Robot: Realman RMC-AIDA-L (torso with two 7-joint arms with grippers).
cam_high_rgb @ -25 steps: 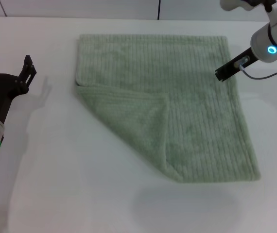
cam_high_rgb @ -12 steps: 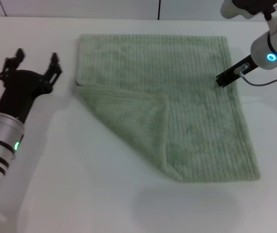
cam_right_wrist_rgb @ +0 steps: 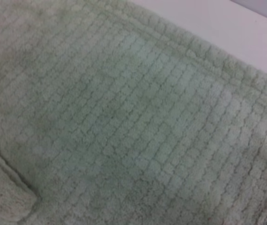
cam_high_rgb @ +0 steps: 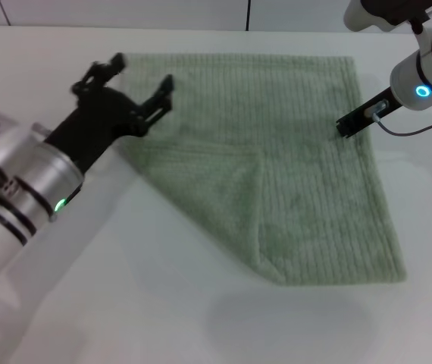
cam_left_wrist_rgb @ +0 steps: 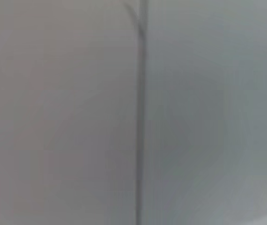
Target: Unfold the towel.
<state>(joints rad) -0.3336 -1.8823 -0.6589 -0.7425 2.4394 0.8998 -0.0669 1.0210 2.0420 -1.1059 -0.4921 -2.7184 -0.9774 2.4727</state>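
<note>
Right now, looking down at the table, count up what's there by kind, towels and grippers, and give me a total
Towels: 1, the towel, pale green, one corner folded over onto itself.
Grippers: 2, the left gripper open over the towel's far left corner, and the right gripper at the towel's right edge.
Total: 3

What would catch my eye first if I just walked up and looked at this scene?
Probably the towel, a large pale green cloth spread on the white table, with its near-left corner folded over onto itself. Next, the left gripper, fingers spread open, hovers over the towel's far-left part. The right gripper sits at the towel's far-right edge.
</note>
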